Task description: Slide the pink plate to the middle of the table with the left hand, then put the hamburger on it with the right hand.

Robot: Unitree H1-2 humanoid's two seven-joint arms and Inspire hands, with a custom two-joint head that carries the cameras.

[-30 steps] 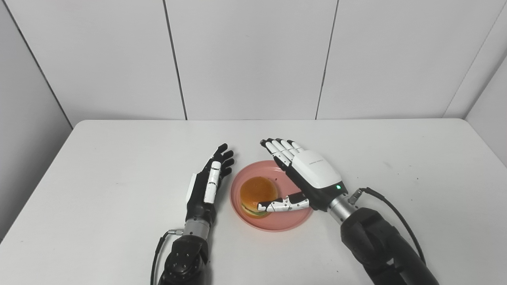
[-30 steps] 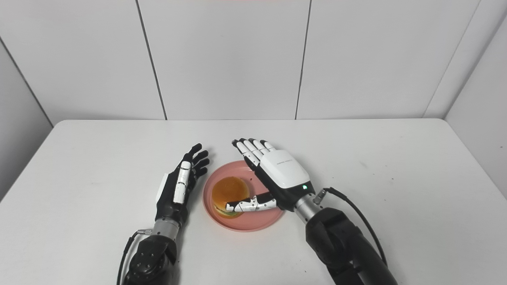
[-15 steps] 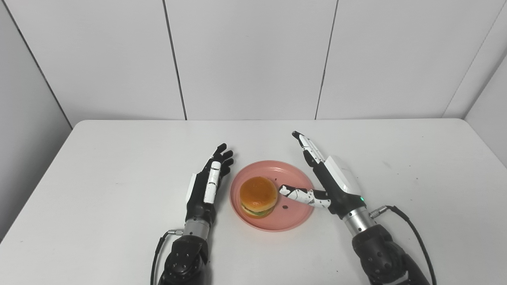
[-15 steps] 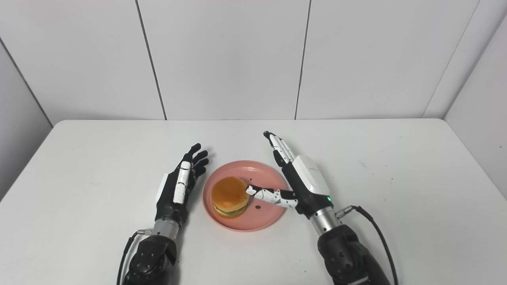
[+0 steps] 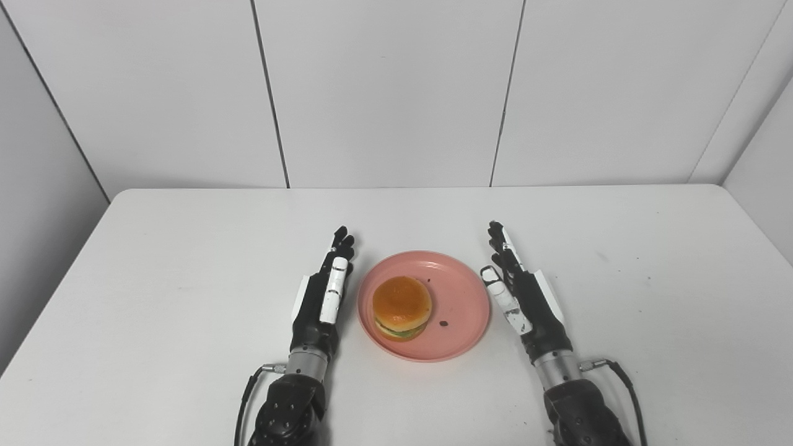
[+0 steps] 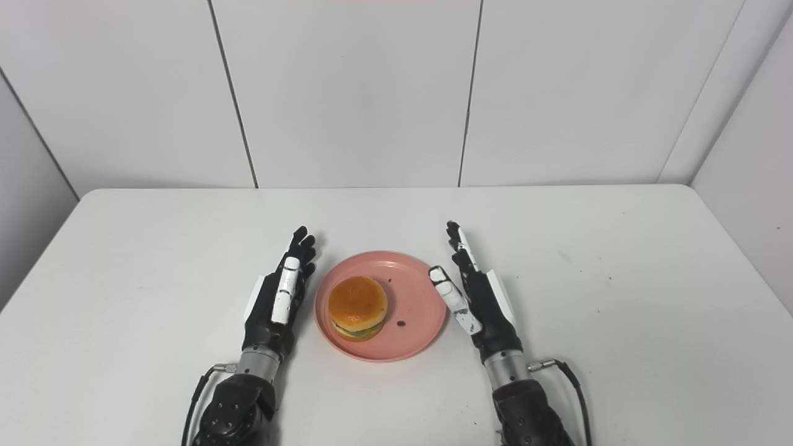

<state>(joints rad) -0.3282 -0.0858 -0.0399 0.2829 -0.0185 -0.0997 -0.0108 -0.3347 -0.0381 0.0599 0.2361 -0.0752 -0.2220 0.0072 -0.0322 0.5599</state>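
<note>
Having released the hamburger [image 5: 403,307] onto the pink plate [image 5: 461,334], the right hand [image 5: 526,300] is resting spread beside it, suggesting completion.

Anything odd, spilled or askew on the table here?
Only small things: the hamburger sits left of centre on the plate, and dark specks lie on the plate beside it. Both robot hands, left and right, are open and clear.
</note>
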